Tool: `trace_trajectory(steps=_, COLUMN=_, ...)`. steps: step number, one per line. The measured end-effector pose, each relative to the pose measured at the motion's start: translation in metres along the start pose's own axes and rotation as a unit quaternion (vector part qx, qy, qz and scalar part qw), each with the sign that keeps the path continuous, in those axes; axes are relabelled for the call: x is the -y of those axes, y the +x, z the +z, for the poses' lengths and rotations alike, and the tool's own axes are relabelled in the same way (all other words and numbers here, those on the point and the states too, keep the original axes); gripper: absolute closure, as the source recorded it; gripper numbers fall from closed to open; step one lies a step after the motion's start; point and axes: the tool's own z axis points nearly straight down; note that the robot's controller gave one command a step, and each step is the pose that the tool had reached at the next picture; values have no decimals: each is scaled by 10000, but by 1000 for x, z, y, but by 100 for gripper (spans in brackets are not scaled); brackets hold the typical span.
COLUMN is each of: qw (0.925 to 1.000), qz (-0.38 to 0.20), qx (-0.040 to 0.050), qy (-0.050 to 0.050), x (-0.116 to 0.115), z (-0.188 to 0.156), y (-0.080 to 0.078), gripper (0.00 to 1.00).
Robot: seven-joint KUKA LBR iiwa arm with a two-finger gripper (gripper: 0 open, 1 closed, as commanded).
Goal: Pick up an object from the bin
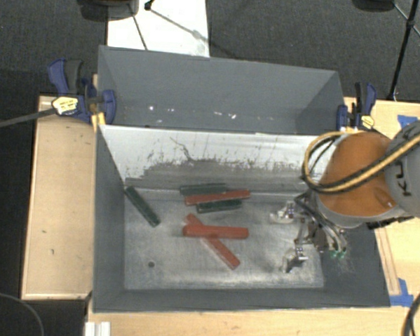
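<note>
Item: grey metal bin point(117, 194), holding six loose bars, all lying flat on its floor. Left of centre we list a lone green bar point(141, 206), set on a slant and well apart from the others. In the middle, towards the back wall, we find a stack of three lying close together: a top green bar point(203, 189), an upper red bar point(222, 196) just below it, and a short green bar point(219, 207) below that. Lower in the frame lies a level red bar point(216, 232), with a slanted red bar point(223, 253) running from under it towards the lower right. Item: gripper point(290, 238), at the right of the bin floor under the arm's orange cover point(357, 178). We see its fingers point(294, 261) spread wide with nothing between them and bare floor beneath. We judge the level red bar to be the nearest candidate, though it lies apart from the gripper, to its left. Status: nothing is grasped or lifted. Choosing a bar, moving over it, closing on it and raising it all remain, so we rate the task as barely begun.
</note>
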Motion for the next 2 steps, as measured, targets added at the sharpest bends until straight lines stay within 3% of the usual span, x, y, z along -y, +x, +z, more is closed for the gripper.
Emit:
trace_trajectory(steps=1, qw=9966, qz=-829, qx=0, qy=-8, x=-18, z=13, y=-6, gripper=0)
trace_trajectory(steps=2, qw=9998, qz=222, qx=13, qy=-3, x=-30, z=22, y=-21, gripper=0)
